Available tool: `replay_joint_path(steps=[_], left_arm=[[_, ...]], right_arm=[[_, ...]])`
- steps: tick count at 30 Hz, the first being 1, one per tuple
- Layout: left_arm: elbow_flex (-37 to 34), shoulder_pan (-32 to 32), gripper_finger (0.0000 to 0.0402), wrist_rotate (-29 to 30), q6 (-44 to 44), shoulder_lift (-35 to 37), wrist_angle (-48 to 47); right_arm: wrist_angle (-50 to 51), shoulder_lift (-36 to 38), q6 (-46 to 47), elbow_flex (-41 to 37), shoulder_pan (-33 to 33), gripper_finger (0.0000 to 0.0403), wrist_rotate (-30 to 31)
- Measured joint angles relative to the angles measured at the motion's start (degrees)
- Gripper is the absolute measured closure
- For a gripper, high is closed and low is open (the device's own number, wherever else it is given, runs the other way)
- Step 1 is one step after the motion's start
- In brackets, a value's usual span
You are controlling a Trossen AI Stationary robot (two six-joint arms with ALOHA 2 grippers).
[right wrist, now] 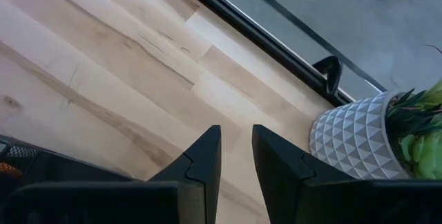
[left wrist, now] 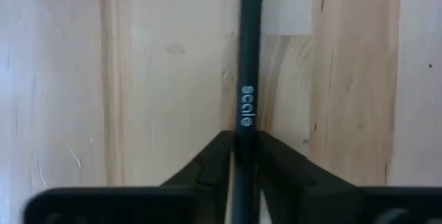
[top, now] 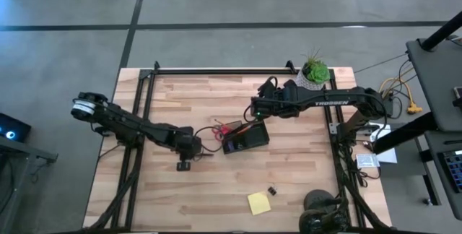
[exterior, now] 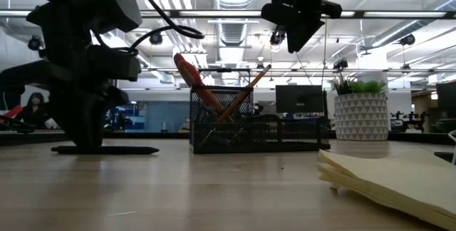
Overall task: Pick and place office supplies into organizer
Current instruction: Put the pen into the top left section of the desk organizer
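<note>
the wooden table [top: 216, 198] carries the black mesh organizer [top: 245, 139] near its middle, with red-handled scissors [exterior: 197, 81] and an orange pencil [exterior: 246, 92] standing tilted inside. the right gripper [right wrist: 236, 156] hangs above it — fingers slightly parted, empty. the left gripper [left wrist: 242, 156] sits low beside the organizer, clamped on a dark pen [left wrist: 247, 79] lying on the wood. a yellow sticky-note pad [top: 259, 203] and a binder clip [top: 273, 190] lie well apart from the organizer, toward the table's front edge.
</note>
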State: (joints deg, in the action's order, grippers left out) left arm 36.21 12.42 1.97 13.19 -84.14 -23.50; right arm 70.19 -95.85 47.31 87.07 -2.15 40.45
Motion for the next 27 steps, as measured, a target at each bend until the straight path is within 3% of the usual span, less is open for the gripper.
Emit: replay_joint_path(steps=[5, 12, 16, 18, 23, 27], left_arm=[[0.0, 0.9, 0.0389, 2.0, 2.4, -3.1, 0.0], [0.0, 1.5, 0.0392, 3.3, 2.8, -4.0, -0.6], [0.1, 1.5, 0.0394, 4.6, 2.8, 2.2, -3.9], [-0.1, 1.5, 0.0394, 7.0, 2.5, 6.0, -10.7], [4.4, 1.5, 0.0395, 17.4, -1.7, 15.3, -25.1], [9.8, 1.4, 0.0395, 25.6, -12.0, 20.0, -27.4]], right_arm=[[0.0, 0.0, 0.0, 0.0, -0.6, 0.0326, 0.0], [0.0, 0.0, -0.8, 0.0, -0.7, 0.0326, 0.0], [0.0, 0.0, -0.8, 0.0, -0.7, 0.0326, 0.0], [0.0, 0.0, -0.8, 0.0, -0.7, 0.0326, 0.1], [-0.1, 0.0, -0.9, 0.0, -0.6, 0.0326, 2.1], [0.0, 0.0, -1.2, 0.0, -0.6, 0.0326, 3.3]])
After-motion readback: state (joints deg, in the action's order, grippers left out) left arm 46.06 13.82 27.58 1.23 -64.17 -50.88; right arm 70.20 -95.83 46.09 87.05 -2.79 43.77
